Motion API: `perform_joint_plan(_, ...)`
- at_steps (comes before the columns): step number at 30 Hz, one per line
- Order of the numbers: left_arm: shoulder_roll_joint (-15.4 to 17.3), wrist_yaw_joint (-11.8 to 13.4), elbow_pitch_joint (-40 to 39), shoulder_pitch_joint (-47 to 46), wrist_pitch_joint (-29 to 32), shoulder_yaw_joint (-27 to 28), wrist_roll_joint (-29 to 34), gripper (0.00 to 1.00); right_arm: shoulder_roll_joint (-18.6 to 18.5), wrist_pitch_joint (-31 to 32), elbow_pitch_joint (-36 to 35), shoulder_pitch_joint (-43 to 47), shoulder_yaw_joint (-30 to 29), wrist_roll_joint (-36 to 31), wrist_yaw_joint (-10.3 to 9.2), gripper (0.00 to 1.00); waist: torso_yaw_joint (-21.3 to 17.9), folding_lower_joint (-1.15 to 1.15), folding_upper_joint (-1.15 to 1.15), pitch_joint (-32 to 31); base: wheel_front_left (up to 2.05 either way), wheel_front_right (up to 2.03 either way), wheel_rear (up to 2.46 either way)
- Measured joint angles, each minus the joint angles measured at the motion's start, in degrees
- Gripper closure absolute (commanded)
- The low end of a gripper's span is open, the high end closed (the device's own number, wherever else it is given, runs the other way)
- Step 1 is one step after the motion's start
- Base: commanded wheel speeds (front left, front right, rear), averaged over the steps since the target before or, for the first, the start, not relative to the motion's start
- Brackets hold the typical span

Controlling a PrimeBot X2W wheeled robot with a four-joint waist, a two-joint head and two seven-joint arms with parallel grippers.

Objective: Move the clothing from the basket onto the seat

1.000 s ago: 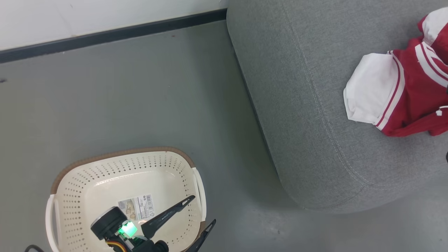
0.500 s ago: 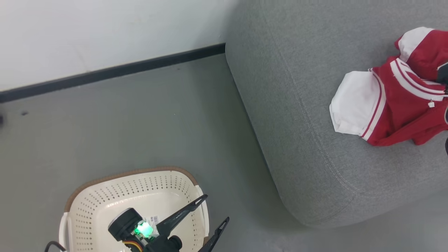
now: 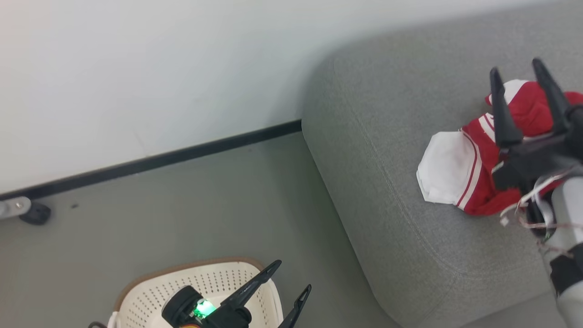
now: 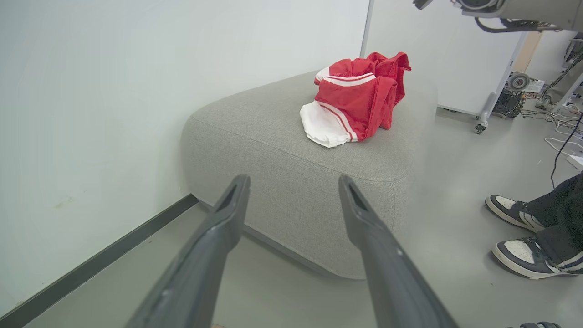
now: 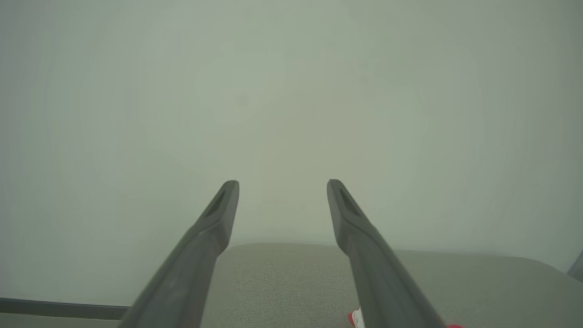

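Observation:
The red-and-white clothing lies bunched on the grey seat; the left wrist view shows the clothing on top of the seat too. My right gripper hovers open above the clothing, fingers pointing at the wall, nothing between them. In its own view the right gripper faces the pale wall over the seat. The cream basket sits at the bottom left, and what shows of its inside is bare. My left gripper stands open over the basket's right edge; its wrist view shows the left gripper open.
A white wall with a black skirting strip runs behind the grey floor. A person's shoes stand on the floor to the right of the seat. A wheeled stand and cables sit beyond it.
The head camera has tilted up, so the basket and clothing sit lower in the picture. My right gripper has come into view above the clothing. Both grippers stay open.

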Motion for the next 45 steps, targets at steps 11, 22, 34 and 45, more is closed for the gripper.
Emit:
perform_joint_plan(11, -3.22, 1.56, 2.63, 4.91, 0.0, 2.23, -2.35, 0.0, -0.11, 0.0, -16.93, 18.9, -1.0, 2.56, 0.49, 0.0, 1.74, -0.01, 0.0, -8.96, 0.0, 0.0, 0.0)
perform_joint_plan(22, -4.22, 2.66, 3.48, 6.57, 0.0, 4.7, -2.44, 0.0, 1.74, -0.01, -28.05, 34.59, -3.67, 5.8, 0.11, 0.0, 5.27, 0.0, 0.0, -13.62, 0.0, 0.0, 0.0)
perform_joint_plan(34, -4.67, 7.21, 6.93, 8.81, 0.0, 11.12, -2.88, 0.0, 7.81, 0.0, -29.58, 43.06, -5.33, 8.2, -2.12, 0.0, 10.78, 0.01, 0.01, -14.06, 0.0, 0.0, 0.0)
perform_joint_plan(45, -5.09, 9.68, 10.65, 10.06, 0.0, 16.51, -3.91, 0.0, 10.23, 0.0, -26.95, 45.34, -5.12, 7.6, -3.11, 0.0, 16.13, 0.01, 0.02, -14.35, 0.0, 0.0, 0.0)
